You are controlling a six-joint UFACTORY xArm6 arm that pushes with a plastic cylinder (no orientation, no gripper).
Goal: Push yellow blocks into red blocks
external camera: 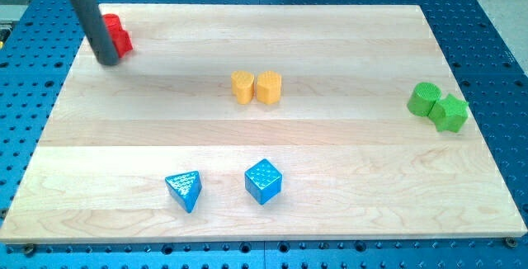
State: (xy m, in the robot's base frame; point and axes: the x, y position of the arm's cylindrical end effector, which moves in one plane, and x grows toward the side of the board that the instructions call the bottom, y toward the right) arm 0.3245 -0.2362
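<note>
Wooden bench (330, 162) on a blue perforated base (495, 46), spanning nearly the whole view. Dark rod coming down at the view's top left, my tip (107, 61) planted just at the left of the red blocks (117, 35), touching or nearly so; no hand fitted, so nothing open, nothing held. Two yellow blocks (256, 87) side by side near the centre, touching, well apart from the reds. Green blocks (438, 106) paired at the view's right edge; blue cube (263, 181) and blue triangular block (185, 191) near the view's bottom.

Best done, by judgement: circle round to the yellows' right side, avoiding the reds, then push leftward and slightly up, centred behind the pair to stop them splitting.
</note>
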